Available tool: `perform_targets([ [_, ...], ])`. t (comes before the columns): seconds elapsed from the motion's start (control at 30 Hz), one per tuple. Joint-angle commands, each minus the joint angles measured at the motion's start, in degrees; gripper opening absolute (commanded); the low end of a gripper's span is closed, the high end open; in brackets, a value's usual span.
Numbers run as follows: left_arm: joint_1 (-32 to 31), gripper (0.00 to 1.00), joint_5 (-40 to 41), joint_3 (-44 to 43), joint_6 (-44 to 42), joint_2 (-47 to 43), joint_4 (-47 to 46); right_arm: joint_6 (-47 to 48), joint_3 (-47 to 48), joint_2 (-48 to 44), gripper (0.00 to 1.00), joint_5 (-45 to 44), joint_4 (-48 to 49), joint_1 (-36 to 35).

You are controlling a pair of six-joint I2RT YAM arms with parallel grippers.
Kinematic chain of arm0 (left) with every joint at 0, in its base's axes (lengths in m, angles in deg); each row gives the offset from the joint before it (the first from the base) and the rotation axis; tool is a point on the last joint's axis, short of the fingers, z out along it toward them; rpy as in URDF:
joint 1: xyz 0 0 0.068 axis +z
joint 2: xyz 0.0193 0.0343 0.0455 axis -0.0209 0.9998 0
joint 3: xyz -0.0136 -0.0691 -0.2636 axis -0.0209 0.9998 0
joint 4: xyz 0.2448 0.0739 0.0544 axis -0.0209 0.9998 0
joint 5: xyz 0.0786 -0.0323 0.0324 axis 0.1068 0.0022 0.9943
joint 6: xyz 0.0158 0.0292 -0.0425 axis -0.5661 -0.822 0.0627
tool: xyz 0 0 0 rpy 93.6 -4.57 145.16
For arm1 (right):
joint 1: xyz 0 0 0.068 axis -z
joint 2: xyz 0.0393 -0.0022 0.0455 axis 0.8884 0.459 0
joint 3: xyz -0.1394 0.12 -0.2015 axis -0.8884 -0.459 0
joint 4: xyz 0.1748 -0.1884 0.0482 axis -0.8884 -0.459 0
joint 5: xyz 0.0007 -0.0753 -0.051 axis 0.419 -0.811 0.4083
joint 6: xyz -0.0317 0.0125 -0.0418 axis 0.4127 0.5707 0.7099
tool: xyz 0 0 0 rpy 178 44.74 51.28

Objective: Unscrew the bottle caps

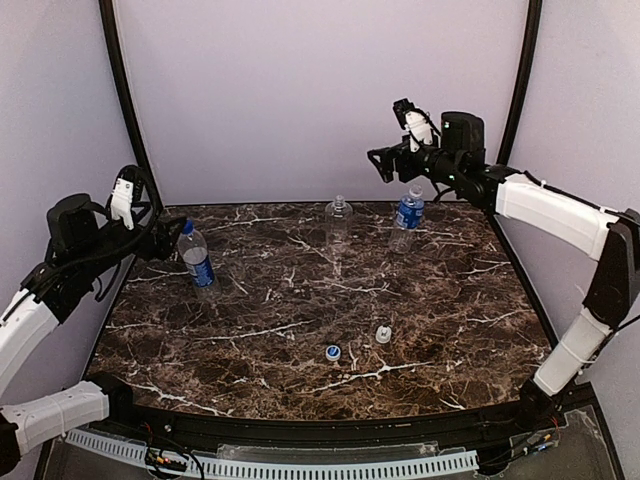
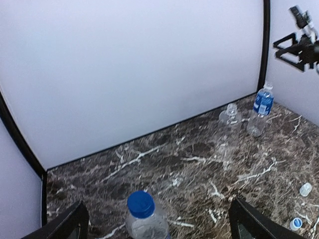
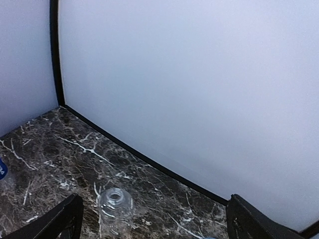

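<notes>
A blue-labelled bottle stands at the left with a dark blue cap on it. My left gripper is open just beside its top; in the left wrist view the cap lies between the spread fingers. An unlabelled bottle stands at the back middle with an open neck. A second blue-labelled bottle stands to its right. My right gripper is open and empty, raised above and a little in front of that bottle. A pale blue-and-white cap and a white cap lie loose near the front.
The dark marble table is enclosed by pale walls at the back and sides, with black curved posts in the back corners. The loose caps also show in the left wrist view, at its right edge.
</notes>
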Motion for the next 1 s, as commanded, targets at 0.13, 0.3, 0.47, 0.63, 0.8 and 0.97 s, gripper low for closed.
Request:
perform_targets([
  [0.13, 4.4, 0.99, 3.0, -4.3, -0.3, 10.8, 8.6, 1.8, -3.1, -5.2, 0.99, 3.6, 5.2, -5.1],
  [0.3, 4.6, 0.97, 1.4, -2.8, -2.5, 13.5, 0.3, 1.5, -4.7, -6.0, 0.99, 4.0, 4.5, -6.4],
  [0.47, 4.6, 0.81, -1.2, 1.6, -4.0, 15.2, -10.6, 1.3, -6.7, -7.5, 0.99, 3.9, 4.2, -7.5],
  [0.63, 4.6, 0.73, -3.2, 2.4, -3.8, 17.5, -12.1, 1.3, -8.2, -8.8, 0.99, 2.9, 4.2, -8.0],
  [0.8, 4.6, 0.58, -2.9, 2.5, -4.2, 19.0, -12.8, 0.6, -9.8, -8.9, 0.99, 2.5, 4.8, -8.2],
  [0.97, 4.6, 0.34, -3.2, 3.2, -3.8, 18.5, -11.4, 0.1, -10.6, -9.4, 0.99, 2.5, 4.7, -8.4],
])
